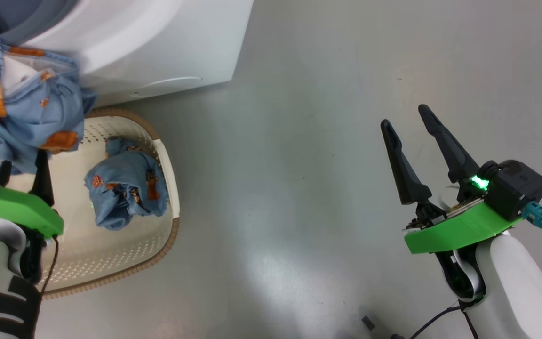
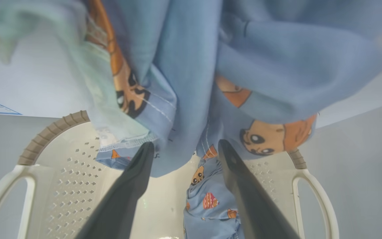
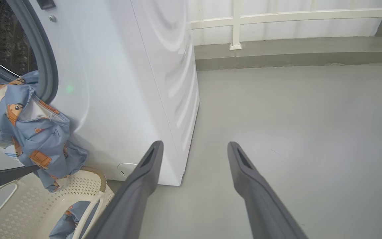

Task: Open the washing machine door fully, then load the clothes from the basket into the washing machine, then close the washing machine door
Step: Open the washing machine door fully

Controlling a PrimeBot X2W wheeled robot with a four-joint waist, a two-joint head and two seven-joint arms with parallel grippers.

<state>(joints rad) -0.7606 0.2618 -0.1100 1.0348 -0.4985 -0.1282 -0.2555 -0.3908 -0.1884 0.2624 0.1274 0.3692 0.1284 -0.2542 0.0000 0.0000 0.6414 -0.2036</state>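
Left gripper (image 1: 21, 172), fingers apart, tips at the lower hem of a hanging garment (image 1: 40, 108) that drapes from the washing machine (image 1: 158, 42) opening over the basket (image 1: 175, 230). A second garment (image 1: 125, 188) lies bunched inside the basket, near its right wall. Basket rim sits close to the machine's front. Rightward, open grey floor (image 1: 299, 188); above it the right gripper (image 1: 405, 117), fingers spread, holding nothing. Count: two garments, one basket.

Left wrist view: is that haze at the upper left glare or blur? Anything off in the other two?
Left wrist view: blur, the garment hangs too near the lens, while the basket is sharp. Head view: a broad soft sheen on the floor, nothing washed out. Right wrist view: sharp, with a small green glow on the washer.
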